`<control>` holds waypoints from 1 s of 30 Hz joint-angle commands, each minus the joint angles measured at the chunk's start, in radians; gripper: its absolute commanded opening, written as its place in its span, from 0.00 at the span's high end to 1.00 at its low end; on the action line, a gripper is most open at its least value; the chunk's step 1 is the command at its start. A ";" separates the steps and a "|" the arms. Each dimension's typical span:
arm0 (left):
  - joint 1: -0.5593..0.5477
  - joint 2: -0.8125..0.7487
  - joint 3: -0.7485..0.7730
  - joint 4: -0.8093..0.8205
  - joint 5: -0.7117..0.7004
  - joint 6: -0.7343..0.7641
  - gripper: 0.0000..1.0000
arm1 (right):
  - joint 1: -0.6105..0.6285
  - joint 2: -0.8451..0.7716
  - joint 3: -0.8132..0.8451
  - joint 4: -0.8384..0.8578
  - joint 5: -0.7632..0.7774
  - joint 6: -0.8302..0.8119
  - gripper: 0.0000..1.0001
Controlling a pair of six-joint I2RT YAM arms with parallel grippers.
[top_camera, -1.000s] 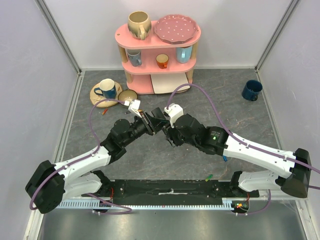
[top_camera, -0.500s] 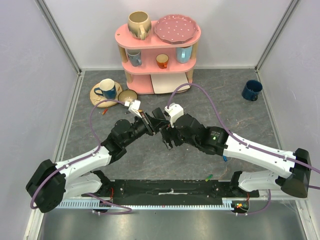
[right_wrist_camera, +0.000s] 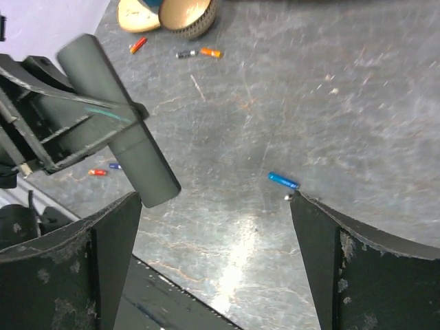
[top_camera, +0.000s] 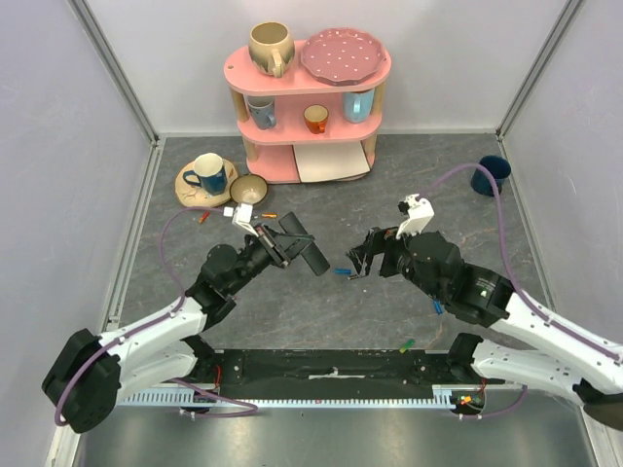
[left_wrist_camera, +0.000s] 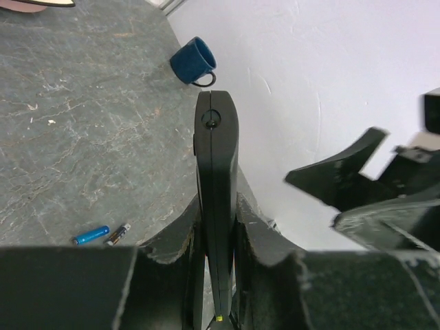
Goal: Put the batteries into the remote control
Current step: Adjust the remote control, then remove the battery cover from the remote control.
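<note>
The remote control (top_camera: 305,249) is a black bar held above the table, with my left gripper (top_camera: 288,247) shut around its middle. In the left wrist view the remote control (left_wrist_camera: 216,158) stands edge-on between the fingers (left_wrist_camera: 258,234). My right gripper (top_camera: 361,258) hangs open to its right, apart from it, jaws wide and empty (right_wrist_camera: 214,201). A blue battery (top_camera: 341,271) lies on the table between the grippers, with a dark battery (left_wrist_camera: 118,234) beside it. More batteries (right_wrist_camera: 211,52) lie near the bowl, and two small ones (right_wrist_camera: 97,172) lie under the left arm.
A pink shelf (top_camera: 307,107) with mugs and a plate stands at the back. A blue mug (top_camera: 490,175) sits at the back right. A mug on a saucer (top_camera: 206,173) and a bowl (top_camera: 248,190) sit at the back left. Loose batteries (top_camera: 407,344) lie near the right arm's base.
My right gripper has opened, let go of the remote and drawn back to the right. My left gripper has pulled back slightly left with the remote. A blue battery now shows between them.
</note>
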 commanded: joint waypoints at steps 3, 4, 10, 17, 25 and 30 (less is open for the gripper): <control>0.077 0.003 -0.118 0.303 0.166 -0.191 0.98 | -0.108 -0.029 -0.274 0.389 -0.309 0.348 0.02; 0.083 0.014 -0.129 0.337 0.207 -0.205 0.98 | -0.108 -0.041 -0.319 0.543 -0.352 0.383 0.02; 0.092 0.011 -0.131 0.393 0.240 -0.188 0.98 | -0.117 -0.020 -0.508 0.898 -0.469 0.538 0.02; 0.086 -0.026 -0.117 0.322 0.186 -0.107 0.98 | -0.117 0.017 -0.488 0.912 -0.467 0.512 0.02; 0.051 -0.052 -0.105 0.252 0.086 -0.038 0.98 | -0.117 0.132 -0.453 0.966 -0.472 0.532 0.10; 0.028 -0.062 -0.099 0.227 0.030 -0.004 0.98 | -0.117 0.172 -0.431 0.992 -0.467 0.532 0.12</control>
